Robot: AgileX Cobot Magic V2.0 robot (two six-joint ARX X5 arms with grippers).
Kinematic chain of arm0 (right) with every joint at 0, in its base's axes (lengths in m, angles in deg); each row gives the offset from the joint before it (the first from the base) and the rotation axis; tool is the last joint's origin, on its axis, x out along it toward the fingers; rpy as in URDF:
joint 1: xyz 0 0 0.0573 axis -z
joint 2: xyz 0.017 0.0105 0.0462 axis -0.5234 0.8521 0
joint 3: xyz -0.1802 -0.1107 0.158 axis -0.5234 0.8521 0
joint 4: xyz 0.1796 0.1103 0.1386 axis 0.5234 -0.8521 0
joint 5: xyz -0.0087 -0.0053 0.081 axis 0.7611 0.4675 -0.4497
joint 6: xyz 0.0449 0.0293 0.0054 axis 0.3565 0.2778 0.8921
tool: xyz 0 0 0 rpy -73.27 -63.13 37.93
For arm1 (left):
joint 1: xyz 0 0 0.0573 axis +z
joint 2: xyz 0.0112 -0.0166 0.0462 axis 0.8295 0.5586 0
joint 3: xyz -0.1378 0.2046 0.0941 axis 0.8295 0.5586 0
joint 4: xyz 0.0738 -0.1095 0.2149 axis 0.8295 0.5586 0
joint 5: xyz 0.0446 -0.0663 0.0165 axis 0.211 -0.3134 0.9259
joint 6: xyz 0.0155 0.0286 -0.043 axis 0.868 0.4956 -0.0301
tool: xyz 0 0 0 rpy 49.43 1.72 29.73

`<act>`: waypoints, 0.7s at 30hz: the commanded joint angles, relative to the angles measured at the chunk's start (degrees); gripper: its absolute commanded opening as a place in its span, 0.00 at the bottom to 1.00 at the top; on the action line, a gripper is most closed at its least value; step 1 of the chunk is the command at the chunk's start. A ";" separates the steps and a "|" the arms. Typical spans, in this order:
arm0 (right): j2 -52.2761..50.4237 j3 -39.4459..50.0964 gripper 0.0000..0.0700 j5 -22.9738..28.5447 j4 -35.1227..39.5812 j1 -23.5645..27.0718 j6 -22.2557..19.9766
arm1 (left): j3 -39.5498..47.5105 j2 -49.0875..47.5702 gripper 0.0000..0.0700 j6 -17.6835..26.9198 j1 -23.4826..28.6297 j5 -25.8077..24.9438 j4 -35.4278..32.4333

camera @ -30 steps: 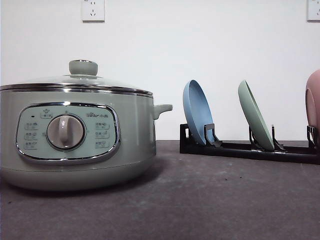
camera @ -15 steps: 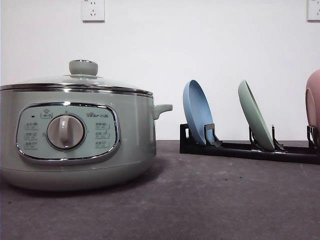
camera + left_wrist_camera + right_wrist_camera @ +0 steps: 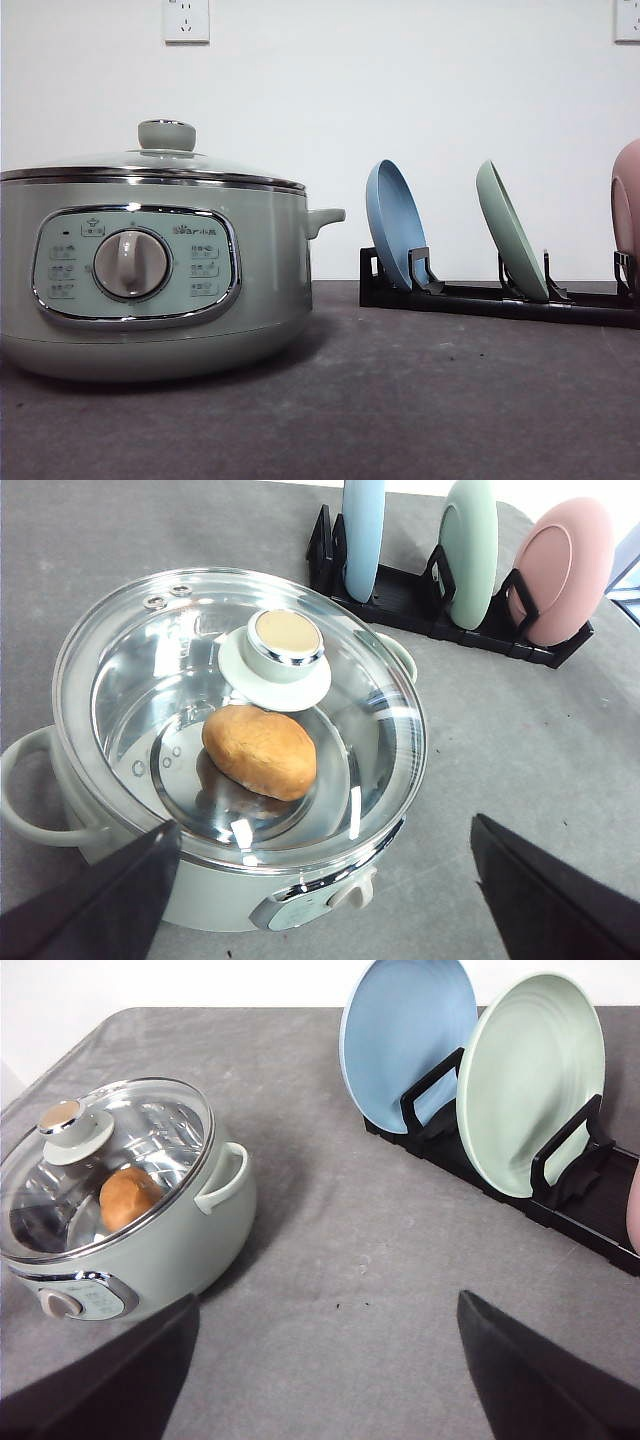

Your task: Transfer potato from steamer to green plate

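Note:
The pale green steamer (image 3: 150,270) stands on the left of the table with its glass lid on. Through the lid I see the orange-brown potato (image 3: 260,751) lying inside, below the green lid knob (image 3: 285,640). My left gripper (image 3: 324,823) hovers open in front of the steamer (image 3: 410,710), holding nothing. The green plate (image 3: 510,235) stands upright in a black rack (image 3: 470,298) at the back right. In the right wrist view the potato (image 3: 128,1197), steamer (image 3: 180,1250) and green plate (image 3: 530,1080) all show. My right gripper (image 3: 326,1298) is open above the bare table between them.
A blue plate (image 3: 395,225) stands in the rack left of the green one, and a pink plate (image 3: 628,210) to its right. The steamer's side handle (image 3: 222,1175) points toward the rack. Grey tabletop (image 3: 380,1260) lies between steamer and rack.

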 commanded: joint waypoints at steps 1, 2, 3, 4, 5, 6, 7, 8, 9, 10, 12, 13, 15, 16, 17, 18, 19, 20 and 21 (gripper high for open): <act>0.77 -1.06 0.75 -0.01 0.78 -0.15 2.50 | -1.31 0.31 0.85 0.61 -0.11 -0.20 -0.31; 1.27 -1.12 0.75 -0.03 0.92 -0.15 3.39 | -1.31 0.31 0.85 0.61 -0.11 -0.20 -0.31; 1.83 -1.23 0.75 -0.04 1.01 -0.15 4.29 | -1.31 0.31 0.85 0.61 -0.11 -0.20 -0.31; 2.63 -1.53 0.75 -0.03 1.04 -0.15 4.70 | -1.31 0.31 0.85 0.61 -0.11 -0.20 -0.31; 3.57 -1.90 0.75 -0.03 1.14 -0.15 5.05 | -1.31 0.29 0.85 0.61 -0.11 -0.20 -0.31; 4.69 -2.39 0.75 -0.04 1.30 -0.15 5.32 | -1.31 0.26 0.85 0.61 -0.11 -0.20 -0.31; 6.12 -3.23 0.75 -0.04 1.37 -0.18 5.54 | -1.31 0.25 0.85 0.61 -0.11 -0.20 -0.31; 7.67 -4.26 0.75 -0.04 1.41 -0.20 5.75 | -1.31 0.25 0.85 0.61 -0.11 -0.20 -0.30; 9.37 -5.49 0.75 -0.02 1.43 -0.20 5.93 | -1.31 0.26 0.85 0.61 -0.11 -0.20 -0.28; 11.07 -6.86 0.75 -0.01 1.44 -0.20 6.04 | -1.31 0.26 0.85 0.61 -0.11 -0.20 -0.28; 15.02 -10.13 0.75 0.02 1.57 -0.20 6.22 | -1.31 0.26 0.85 0.61 -0.11 -0.20 -0.31; 16.98 -11.77 0.75 0.02 1.77 -0.20 6.41 | -1.31 0.26 0.85 0.63 -0.11 -0.20 -0.31; 21.34 -15.43 0.75 0.00 2.20 -0.20 6.76 | -1.31 0.26 0.85 0.63 -0.11 -0.20 -0.31; 23.57 -17.23 0.75 -0.01 2.32 -0.20 6.81 | -1.31 0.26 0.85 0.63 -0.11 -0.20 -0.29; 25.89 -19.10 0.75 -0.01 2.41 -0.27 6.87 | -1.31 0.26 0.85 0.63 -0.11 -0.20 -0.28; 28.32 -21.04 0.75 0.00 2.46 -0.42 6.93 | -1.31 0.26 0.85 0.63 -0.11 -0.20 -0.28; 30.57 -22.78 0.75 0.00 2.58 -0.74 7.03 | -1.31 0.26 0.85 0.63 -0.11 -0.20 -0.28; 32.86 -24.55 0.75 0.01 2.67 -1.09 7.09 | -1.31 0.26 0.85 0.63 -0.11 -0.20 -0.28; 35.18 -26.35 0.75 0.05 2.70 -1.47 7.11 | -1.31 0.26 0.85 0.63 -0.11 -0.20 -0.28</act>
